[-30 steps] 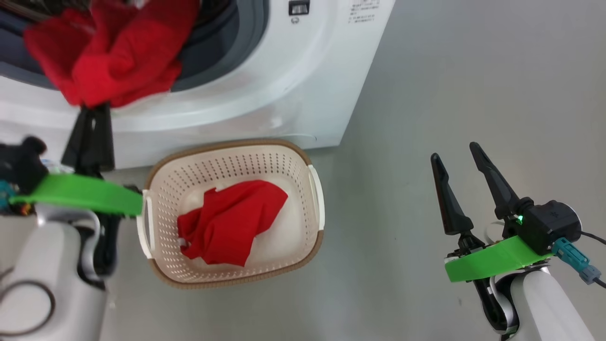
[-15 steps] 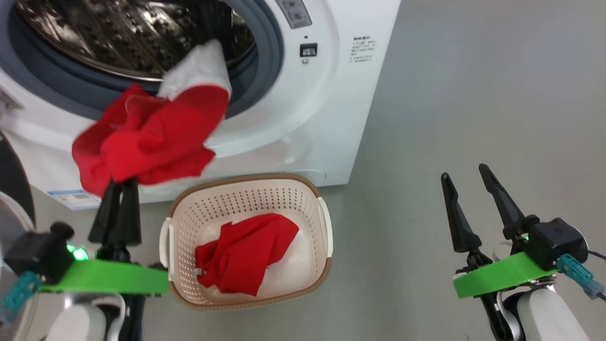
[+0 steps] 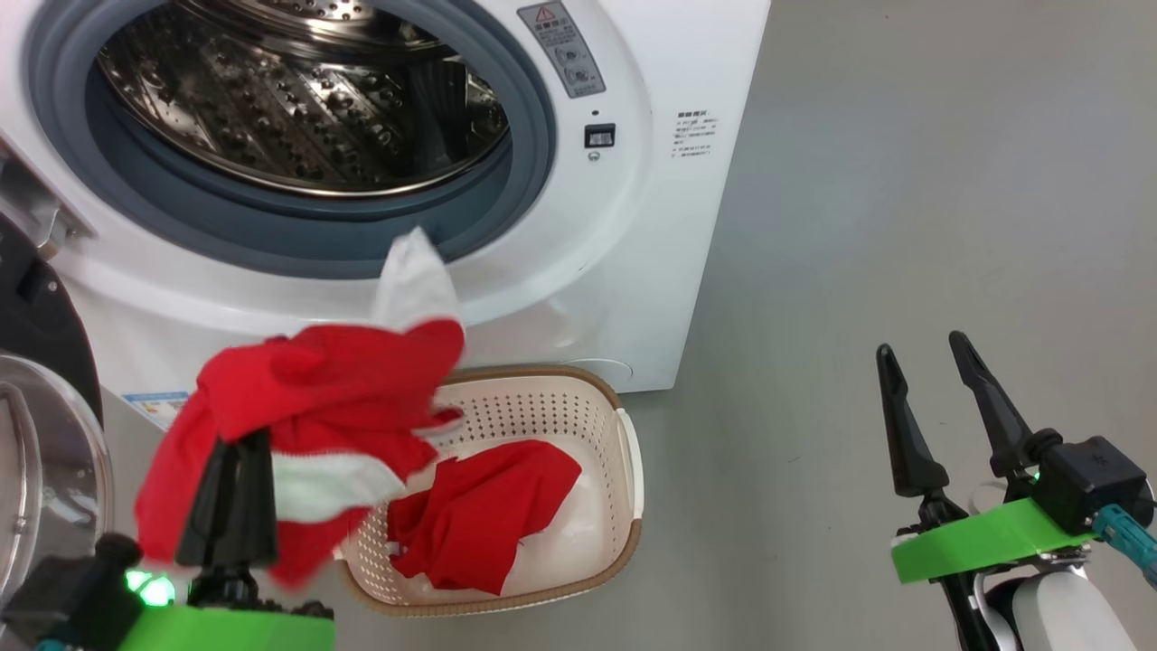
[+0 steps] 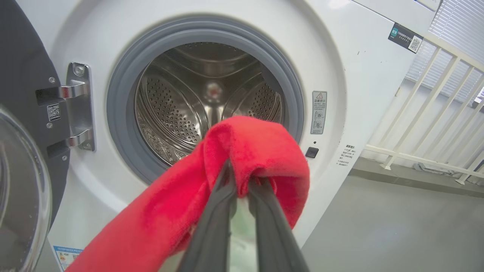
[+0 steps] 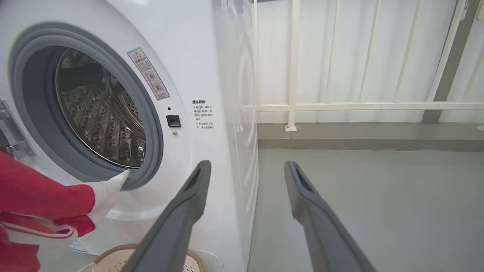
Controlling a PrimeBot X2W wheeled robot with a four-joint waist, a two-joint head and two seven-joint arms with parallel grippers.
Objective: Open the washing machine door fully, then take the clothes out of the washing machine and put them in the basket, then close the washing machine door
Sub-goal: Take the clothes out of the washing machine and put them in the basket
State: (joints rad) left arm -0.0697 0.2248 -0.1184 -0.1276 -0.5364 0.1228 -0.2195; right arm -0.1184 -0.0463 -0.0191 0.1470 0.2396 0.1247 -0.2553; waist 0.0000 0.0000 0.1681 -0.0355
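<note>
Head view: the washing machine door [image 3: 36, 344] stood swung open at 9 o'clock, and the drum [image 3: 298, 117] of the washing machine [image 3: 651, 271] looked empty. The left gripper [image 3: 242, 445] was clamped on a red garment [image 3: 307, 389] hanging at 10 o'clock of the basket [image 3: 630, 470], where another red piece [image 3: 488, 515] already lay. The right gripper [image 3: 922, 348] waited at 4 o'clock, spread wide.

Left wrist view: the jaws pinched the fabric before the bare drum.

Right wrist view: the fingers stood apart, holding nothing.

Left to do, I judged: drop this garment, then shut the door.
</note>
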